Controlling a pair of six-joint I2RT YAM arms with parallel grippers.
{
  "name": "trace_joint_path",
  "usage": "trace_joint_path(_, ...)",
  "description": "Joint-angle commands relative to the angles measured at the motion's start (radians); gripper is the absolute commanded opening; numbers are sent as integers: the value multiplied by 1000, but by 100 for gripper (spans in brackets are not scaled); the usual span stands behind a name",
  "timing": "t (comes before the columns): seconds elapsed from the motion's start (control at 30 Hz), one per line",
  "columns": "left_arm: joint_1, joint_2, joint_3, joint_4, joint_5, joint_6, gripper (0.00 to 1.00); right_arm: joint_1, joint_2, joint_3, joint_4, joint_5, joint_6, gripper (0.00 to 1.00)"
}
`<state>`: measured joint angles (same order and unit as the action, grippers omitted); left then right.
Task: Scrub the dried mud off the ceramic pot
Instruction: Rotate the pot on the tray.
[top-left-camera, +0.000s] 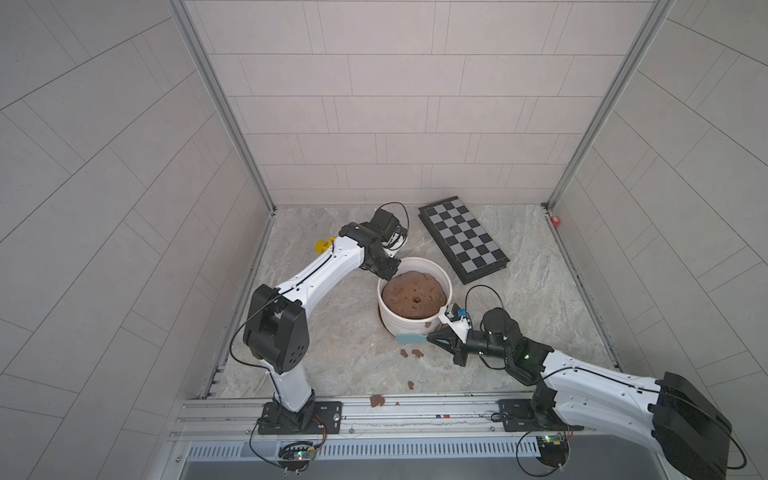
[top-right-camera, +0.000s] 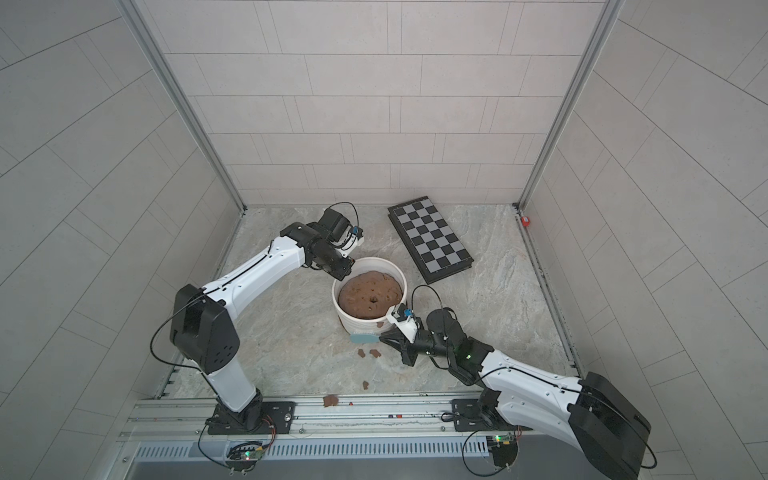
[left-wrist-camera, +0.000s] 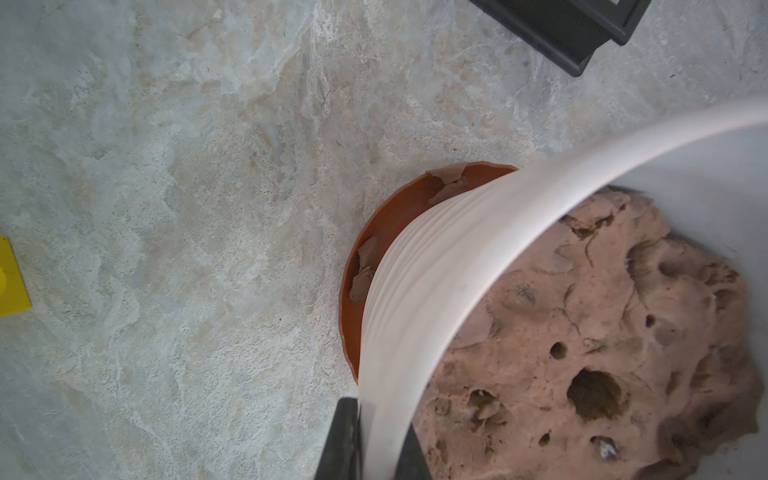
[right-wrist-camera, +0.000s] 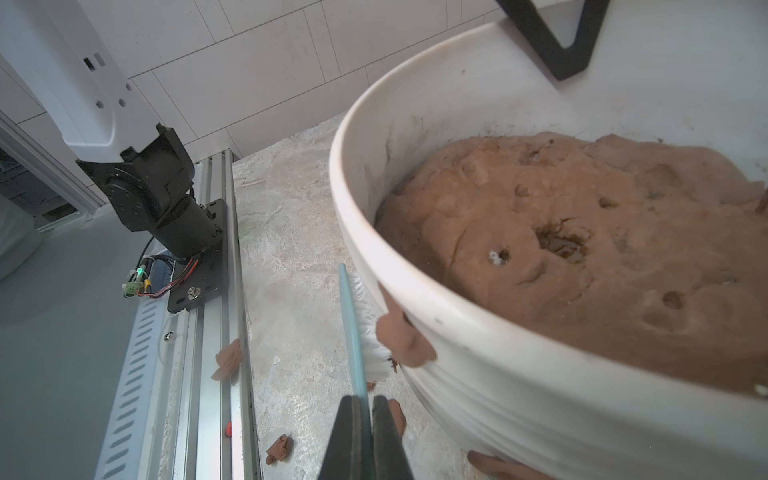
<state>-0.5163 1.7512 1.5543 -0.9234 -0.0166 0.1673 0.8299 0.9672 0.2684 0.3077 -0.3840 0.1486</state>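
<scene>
The ceramic pot (top-left-camera: 400, 323) (top-right-camera: 356, 322) is white and ribbed, holds a brown mass (top-left-camera: 413, 296) with a hole, and stands on an orange-brown saucer (left-wrist-camera: 353, 303). My left gripper (top-left-camera: 390, 272) (left-wrist-camera: 380, 415) is shut on the pot's far-left rim (left-wrist-camera: 457, 266), one finger outside and one inside. My right gripper (top-left-camera: 430, 337) (right-wrist-camera: 368, 405) is shut on the thin handle of a light blue brush (top-left-camera: 409, 338) (right-wrist-camera: 353, 328). Its white bristles press against the pot's near wall (right-wrist-camera: 519, 374). A patch of dried mud (right-wrist-camera: 405, 338) (top-left-camera: 428, 325) clings to that wall right beside the bristles.
Brown flakes lie on the floor (top-left-camera: 417, 353) (top-left-camera: 411, 385) and on the front rail (top-left-camera: 377, 400); more sit in the saucer (left-wrist-camera: 365, 270). A folded chessboard (top-left-camera: 463, 239) lies behind the pot to the right. A yellow block (top-left-camera: 324, 246) shows by the left arm.
</scene>
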Motion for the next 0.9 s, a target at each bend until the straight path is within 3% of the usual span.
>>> trace_joint_path(0.0, 10, 13, 20, -28, 119, 5, 0, -18, 14, -24, 63, 122, 32, 0)
trace_joint_path(0.37, 16, 18, 35, -31, 104, 6, 0, 31, 49, -59, 83, 76, 60, 0)
trace_joint_path(0.63, 15, 16, 36, -28, 87, -6, 4, 44, 86, -57, 204, -197, 94, 0)
trace_joint_path(0.8, 15, 7, 50, -38, 87, -14, 10, 44, 79, -40, 265, -278, 135, 0)
trace_joint_path(0.87, 16, 4, 64, -48, 84, -23, 17, 43, 65, -33, 263, -286, 139, 0)
